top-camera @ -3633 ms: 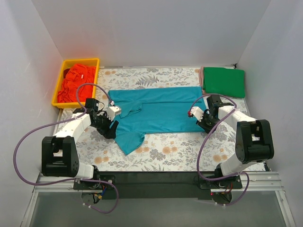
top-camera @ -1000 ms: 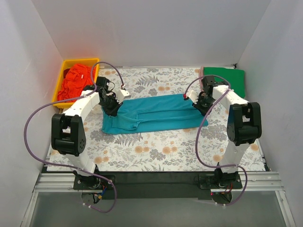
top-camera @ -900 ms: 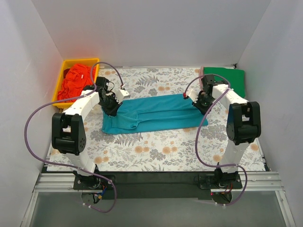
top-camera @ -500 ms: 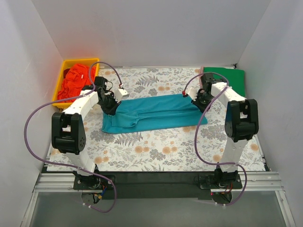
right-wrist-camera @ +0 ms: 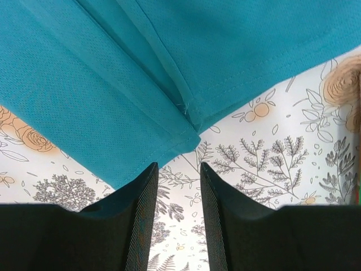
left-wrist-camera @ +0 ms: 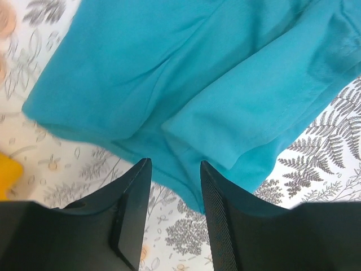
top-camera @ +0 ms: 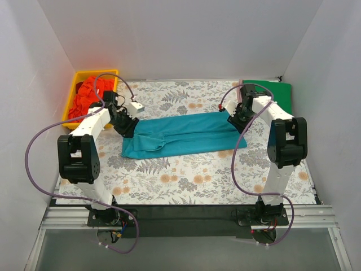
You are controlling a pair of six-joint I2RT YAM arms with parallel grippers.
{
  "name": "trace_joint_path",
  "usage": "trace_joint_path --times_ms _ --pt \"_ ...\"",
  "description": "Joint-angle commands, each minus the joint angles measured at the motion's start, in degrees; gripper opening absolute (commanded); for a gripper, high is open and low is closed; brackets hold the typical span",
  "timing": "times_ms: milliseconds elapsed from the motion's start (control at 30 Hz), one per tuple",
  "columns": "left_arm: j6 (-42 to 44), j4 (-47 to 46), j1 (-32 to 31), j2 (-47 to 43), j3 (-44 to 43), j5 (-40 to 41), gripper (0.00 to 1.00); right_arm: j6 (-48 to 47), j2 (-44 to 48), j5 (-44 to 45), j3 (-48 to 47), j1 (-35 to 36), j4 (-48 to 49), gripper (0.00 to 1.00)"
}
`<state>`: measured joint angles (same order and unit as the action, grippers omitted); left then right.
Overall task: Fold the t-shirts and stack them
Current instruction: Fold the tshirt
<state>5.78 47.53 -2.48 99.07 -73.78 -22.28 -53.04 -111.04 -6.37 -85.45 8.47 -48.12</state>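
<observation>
Top external view: a grey floral sheet [top-camera: 192,169] is seen spread beneath the teal-blue t-shirt [top-camera: 180,134], which is laid across its middle, folded into a long band. A folded bright green t-shirt [top-camera: 279,93] is seen to the right rear of the teal shirt, and a yellow bin [top-camera: 96,72] filled with the orange-red t-shirt [top-camera: 87,93] to its left rear. The left gripper [top-camera: 127,125] is positioned at the teal shirt's left end, the right gripper [top-camera: 237,121] at its right end. In the wrist views both pairs of jaws are shown parted, with nothing clamped; the shirt's edge is seen within the left gap.
</observation>
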Motion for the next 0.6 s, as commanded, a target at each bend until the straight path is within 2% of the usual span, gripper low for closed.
trace_joint_path --times_ms 0,133,300,400,567 --pt "-3.67 2.55 5.54 -4.05 -1.11 -5.29 0.4 4.33 4.95 -1.45 -1.21 -0.82 -1.36 0.43" --pt "-5.34 6.61 11.08 -7.48 1.7 -10.83 0.42 7.59 8.56 -5.84 3.78 -0.91 -3.21 0.43" --pt "-12.71 2.58 11.45 -11.96 9.34 -11.99 0.49 11.1 7.95 -9.01 8.1 -0.91 -3.91 0.41" --pt "-15.97 1.43 11.45 -10.83 10.23 -12.52 0.54 14.09 5.93 -9.45 8.28 -1.52 -3.91 0.41" --pt "-17.64 -0.86 11.44 -10.21 12.08 -11.29 0.56 17.44 4.61 -10.94 6.18 -4.42 -4.88 0.48"
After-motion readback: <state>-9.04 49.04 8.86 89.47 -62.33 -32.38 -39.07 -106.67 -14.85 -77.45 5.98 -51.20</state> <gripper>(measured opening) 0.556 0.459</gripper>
